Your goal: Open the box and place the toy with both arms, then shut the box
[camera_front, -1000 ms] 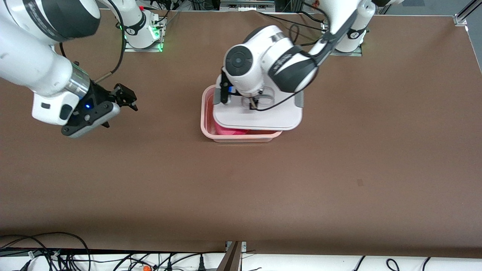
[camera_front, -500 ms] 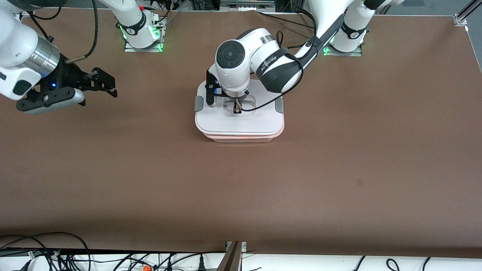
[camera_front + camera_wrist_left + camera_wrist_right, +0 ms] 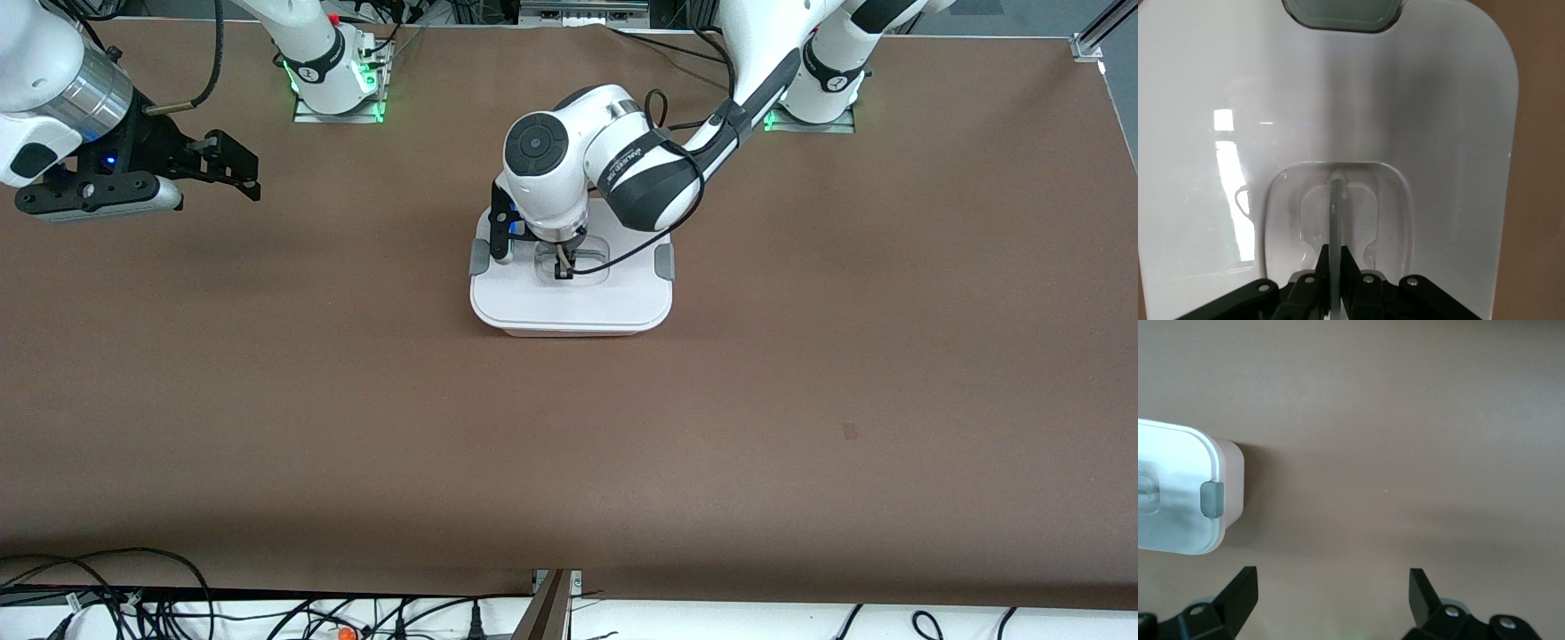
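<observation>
Box (image 3: 569,331) mid-desk, white lid (image 3: 569,302) flat on top, toy unseen.

Left end effector (image 3: 564,269) pinched tight on lid's centre handle (image 3: 1336,200).

Right end effector (image 3: 233,173) spread wide, empty, waits well apart from box toward right arm's end.

Risk: lid sits loose, grey clips (image 3: 664,262) unlatched; careless release could drag it off.

Toy hidden under lid (image 3: 569,307); box (image 3: 1231,483) cut by right wrist frame edge; left arm covers lid's back.

My counter (image 3: 800,373) is covered in plain brown, evenly lit, with one small dark mark (image 3: 851,431). Black cables (image 3: 107,596) tangle along its near edge, over a white strip (image 3: 711,622).
</observation>
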### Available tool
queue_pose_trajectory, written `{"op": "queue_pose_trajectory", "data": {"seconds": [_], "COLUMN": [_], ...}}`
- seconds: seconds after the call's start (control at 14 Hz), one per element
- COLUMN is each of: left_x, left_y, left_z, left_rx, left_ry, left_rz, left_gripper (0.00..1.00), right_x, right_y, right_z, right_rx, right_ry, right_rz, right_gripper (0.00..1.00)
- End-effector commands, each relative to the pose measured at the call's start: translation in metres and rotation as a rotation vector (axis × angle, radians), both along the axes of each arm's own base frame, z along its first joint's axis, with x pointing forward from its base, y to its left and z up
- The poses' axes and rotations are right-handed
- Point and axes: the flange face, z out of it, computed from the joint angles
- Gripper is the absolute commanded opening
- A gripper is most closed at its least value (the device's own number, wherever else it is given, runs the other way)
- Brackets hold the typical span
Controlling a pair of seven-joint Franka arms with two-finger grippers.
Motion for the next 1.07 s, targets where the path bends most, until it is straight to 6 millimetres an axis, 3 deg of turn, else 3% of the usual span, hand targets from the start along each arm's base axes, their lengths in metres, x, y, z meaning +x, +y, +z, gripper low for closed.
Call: {"op": "queue_pose_trajectory", "data": {"seconds": [0.0, 0.21, 0.29, 0.57, 0.71, 1.0], "left_x": [-0.003, -0.017, -0.016, -0.015, -0.012, -0.015], "left_y": [-0.006, -0.018, -0.017, -0.014, -0.010, -0.006], "left_z": [-0.002, -0.002, -0.004, -0.011, -0.013, -0.019], "left_rx": [0.014, 0.016, 0.018, 0.057, 0.064, 0.093], "left_ry": [-0.028, -0.028, -0.026, -0.049, -0.051, -0.031], "left_rz": [-0.029, -0.054, -0.055, -0.073, -0.090, -0.096], "left_gripper": [0.00, 0.00, 0.00, 0.00, 0.00, 0.02], "right_x": [-0.007, -0.006, -0.005, 0.003, 0.010, 0.010], "right_y": [-0.002, -0.007, -0.016, -0.023, -0.021, -0.014], "right_z": [0.002, 0.005, 0.004, 0.027, 0.013, 0.012], "right_rx": [-0.040, -0.048, -0.048, -0.078, -0.073, -0.056], "right_ry": [-0.003, -0.010, 0.001, -0.054, -0.023, -0.022], "right_rz": [-0.016, -0.006, -0.021, -0.033, -0.045, -0.038], "right_gripper": [1.00, 1.00, 1.00, 1.00, 1.00, 1.00]}}
